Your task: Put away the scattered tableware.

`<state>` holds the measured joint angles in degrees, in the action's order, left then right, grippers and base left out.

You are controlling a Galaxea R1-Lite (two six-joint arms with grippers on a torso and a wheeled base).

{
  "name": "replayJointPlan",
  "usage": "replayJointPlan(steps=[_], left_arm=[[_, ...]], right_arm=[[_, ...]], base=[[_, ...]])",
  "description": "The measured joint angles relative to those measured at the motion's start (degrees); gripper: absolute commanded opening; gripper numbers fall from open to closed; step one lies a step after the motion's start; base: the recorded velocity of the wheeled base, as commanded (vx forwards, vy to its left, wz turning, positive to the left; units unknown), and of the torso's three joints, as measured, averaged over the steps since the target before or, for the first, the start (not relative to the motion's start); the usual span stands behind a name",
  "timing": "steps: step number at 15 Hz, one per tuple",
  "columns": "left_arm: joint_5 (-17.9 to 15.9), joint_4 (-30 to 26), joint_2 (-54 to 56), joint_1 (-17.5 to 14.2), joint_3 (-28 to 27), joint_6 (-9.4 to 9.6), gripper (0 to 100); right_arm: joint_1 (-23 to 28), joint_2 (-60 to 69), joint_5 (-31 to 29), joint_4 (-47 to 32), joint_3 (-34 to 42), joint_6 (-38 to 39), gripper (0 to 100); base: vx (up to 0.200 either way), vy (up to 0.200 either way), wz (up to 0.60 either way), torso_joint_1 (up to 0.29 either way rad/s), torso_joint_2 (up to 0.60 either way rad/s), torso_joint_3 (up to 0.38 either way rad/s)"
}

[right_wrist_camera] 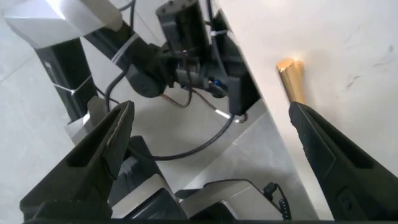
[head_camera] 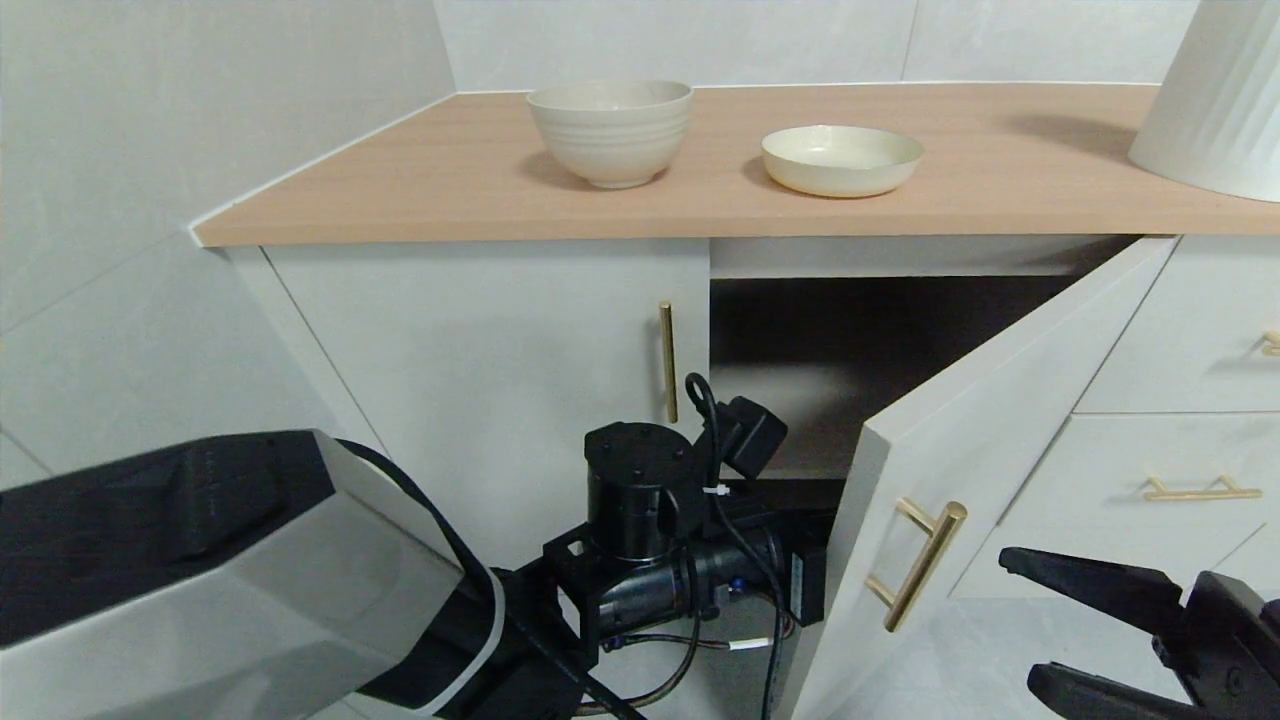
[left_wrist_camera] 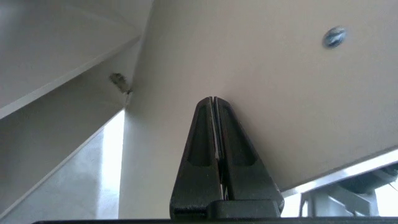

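Observation:
A deep cream bowl (head_camera: 610, 130) and a shallow cream dish (head_camera: 842, 158) stand side by side on the wooden countertop (head_camera: 420, 190). Below them the cabinet's right door (head_camera: 990, 440) hangs partly open. My left arm (head_camera: 640, 500) reaches low into the cabinet opening, and my left gripper (left_wrist_camera: 213, 99) is shut, its tips against the door's inner face (left_wrist_camera: 286, 74). My right gripper (head_camera: 1020, 620) is open and holds nothing, low outside the door, close to its gold handle (head_camera: 920, 565). The handle's end (right_wrist_camera: 291, 78) shows beside one finger in the right wrist view.
A large white ribbed container (head_camera: 1215, 100) stands on the counter at the far right. The left cabinet door (head_camera: 480, 370) is closed, with a gold handle (head_camera: 668, 360). Drawers with gold pulls (head_camera: 1200, 490) lie to the right. A tiled wall closes the left side.

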<state>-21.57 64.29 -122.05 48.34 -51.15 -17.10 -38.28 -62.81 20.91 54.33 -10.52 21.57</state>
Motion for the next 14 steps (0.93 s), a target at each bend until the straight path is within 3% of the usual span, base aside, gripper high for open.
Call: replayJointPlan(steps=[5, 8, 14], left_arm=[[0.0, -0.3, 0.0, -0.1, -0.7, 0.0, 0], [0.1, -0.9, 0.0, 0.5, -1.4, -0.02, 0], [0.2, -4.8, -1.5, 6.8, -6.5, 0.0, 0]], right_arm=[[-2.4, 5.8, 4.6, -12.8, -1.6, -0.1, 100], [-3.4, 7.5, 7.1, -13.5, -2.0, -1.7, 100], [-3.5, 10.5, 17.7, -13.5, -0.9, -2.0, 100]], base=[[0.0, 0.0, 0.0, 0.0, 0.0, 0.0], [0.0, 0.0, 0.0, 0.0, 0.0, 0.0], [0.0, 0.0, 0.0, 0.0, 0.0, 0.0]])
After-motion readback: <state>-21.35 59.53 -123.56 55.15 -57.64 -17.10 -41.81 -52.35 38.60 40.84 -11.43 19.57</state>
